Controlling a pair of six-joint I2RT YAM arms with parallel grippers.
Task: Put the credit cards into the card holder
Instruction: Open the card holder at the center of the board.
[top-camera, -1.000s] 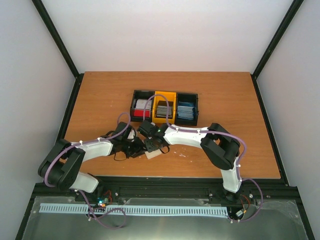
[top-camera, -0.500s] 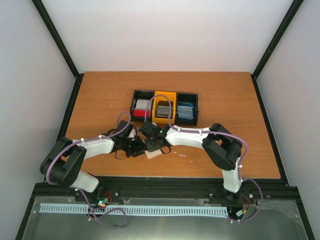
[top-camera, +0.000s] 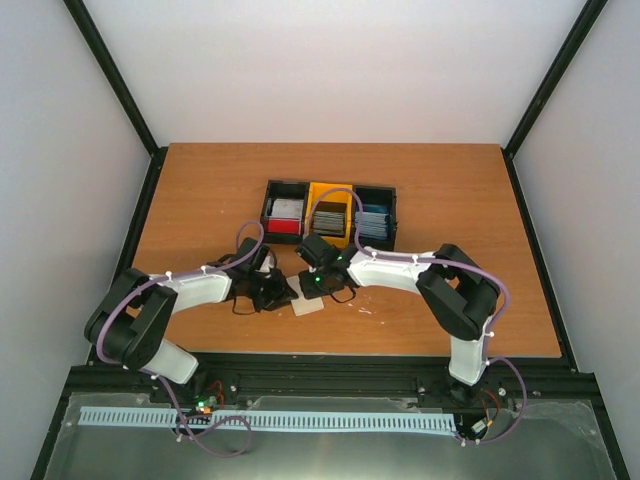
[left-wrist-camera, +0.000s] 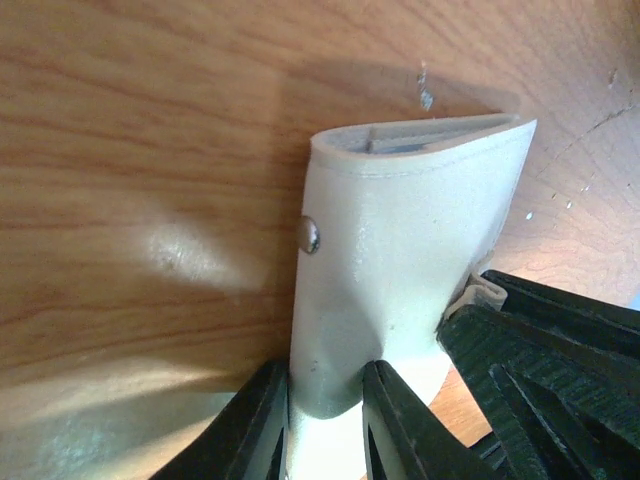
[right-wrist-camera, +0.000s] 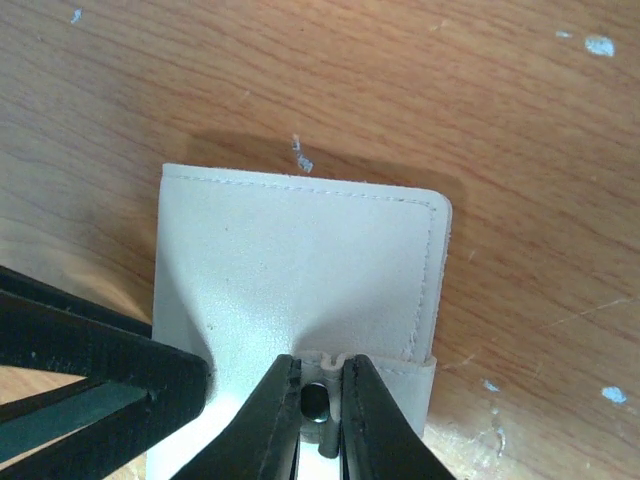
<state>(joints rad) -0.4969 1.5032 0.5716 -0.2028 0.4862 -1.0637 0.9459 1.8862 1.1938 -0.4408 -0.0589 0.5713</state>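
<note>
Both arms are on the small flat beige folding card holder (top-camera: 309, 308). It lies on the brown wooden tabletop (top-camera: 450, 190) near the front edge, at 6 o'clock from the black-and-yellow 3-compartment plastic bin tray (top-camera: 330, 187).

- Approach: the left gripper (top-camera: 277, 294) comes in at 10 o'clock of the card holder.
- Left claw state: the jaws are narrowed onto the card holder. In the left wrist view its 2 black fingers (left-wrist-camera: 262, 425) clamp the near folded end, 1 on each face.
- Card holder in that view (left-wrist-camera: 400, 250): the far end gapes a little and inner layers show. I cannot tell if a card is inside. A round metal snap stud (left-wrist-camera: 310, 235) sits on the face at 9 o'clock.
- Right claw: the right gripper (top-camera: 318, 284) sits at 2 o'clock of the card holder with its jaws almost fully together. They nip the little snap tab (right-wrist-camera: 335, 360) at the card holder's near edge.
- Right wrist view: the card holder body (right-wrist-camera: 300, 250) lies flat on the wood with its closed face up. The left gripper (right-wrist-camera: 90, 365) shows at 8 o'clock, touching the near corner.

The credit cards sit in the bin tray, well apart from the card holder:
- silver-and-red stack (top-camera: 283, 215) in the left black compartment
- dark grey stack (top-camera: 328, 218) in the yellow middle compartment
- pale blue stack (top-camera: 372, 220) in the right black compartment
</note>
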